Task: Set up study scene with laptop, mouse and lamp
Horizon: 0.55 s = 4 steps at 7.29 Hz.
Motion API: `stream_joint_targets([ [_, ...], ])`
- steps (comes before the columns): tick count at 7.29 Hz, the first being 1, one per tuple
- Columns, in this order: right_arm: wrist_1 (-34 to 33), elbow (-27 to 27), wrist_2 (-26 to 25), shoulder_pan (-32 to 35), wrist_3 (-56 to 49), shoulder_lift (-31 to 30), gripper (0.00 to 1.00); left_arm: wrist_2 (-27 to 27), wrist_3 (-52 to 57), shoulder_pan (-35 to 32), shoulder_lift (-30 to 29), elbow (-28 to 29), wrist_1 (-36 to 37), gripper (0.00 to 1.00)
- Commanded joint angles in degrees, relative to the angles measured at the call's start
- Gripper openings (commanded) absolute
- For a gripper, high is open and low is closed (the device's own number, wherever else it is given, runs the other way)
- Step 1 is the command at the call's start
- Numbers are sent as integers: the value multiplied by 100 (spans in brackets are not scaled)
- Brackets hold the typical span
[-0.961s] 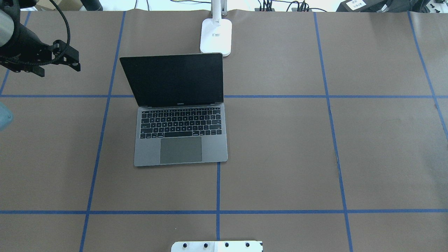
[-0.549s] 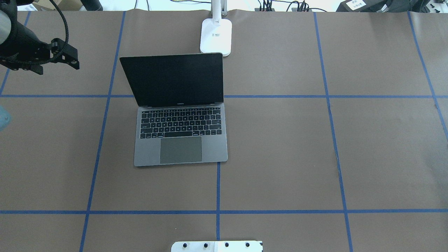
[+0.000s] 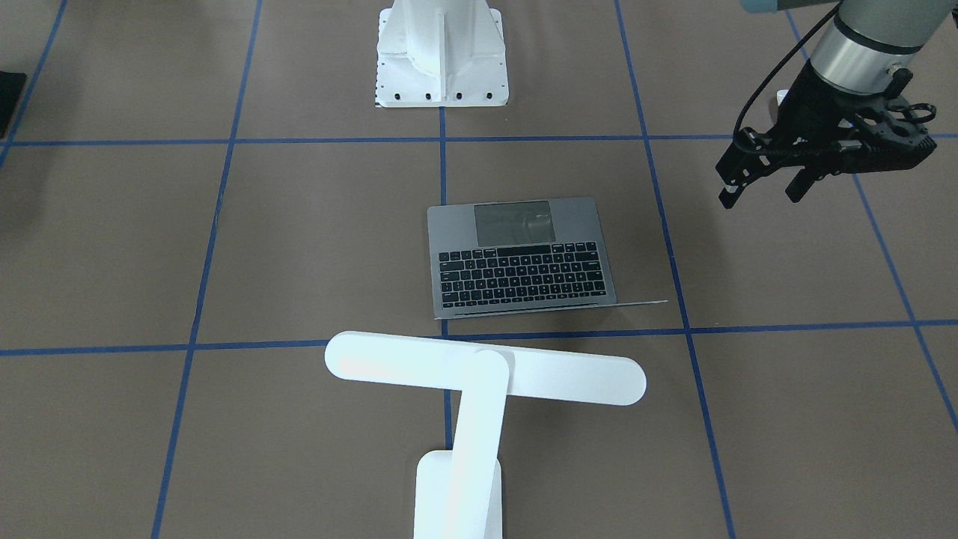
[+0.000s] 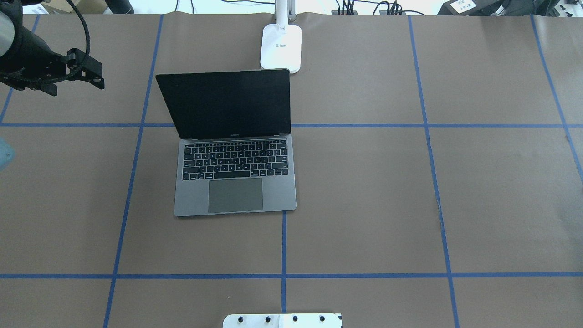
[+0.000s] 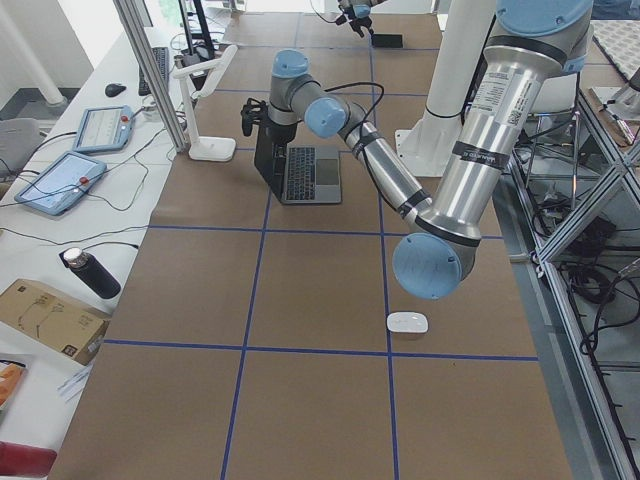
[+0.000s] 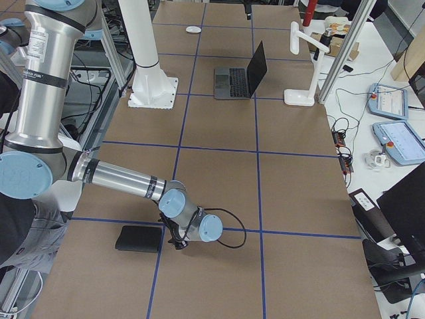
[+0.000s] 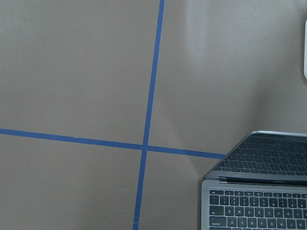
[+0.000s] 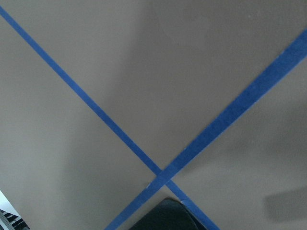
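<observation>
Now laptop (image 4: 234, 182) stands open, lamp (image 4: 281, 48) just beside it

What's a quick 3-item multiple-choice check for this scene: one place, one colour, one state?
1. Where does the lamp base stand, relative to the laptop?
A. On the keyboard
B. In front of the trackpad
C. Behind the lid
2. What colour is the tape on the table?
A. Blue
B. Red
C. Yellow
3. The laptop is:
A. Shut flat
B. Open, screen dark
C. Open, screen lit

Key: 1 C, the white base sits past the lid's top edge; 2 A, blue lines cross the table; 3 B, the lid stands raised with a black screen.
</observation>
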Motion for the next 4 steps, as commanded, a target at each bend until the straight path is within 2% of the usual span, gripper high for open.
stream_joint_targets([
  [1,-7,-54,-6,-6,-51,-40,100,7,-1,0,-21,-1,6,100],
  [4,-41,-194,-6,-6,-60,-40,100,7,-1,0,-21,-10,6,100],
])
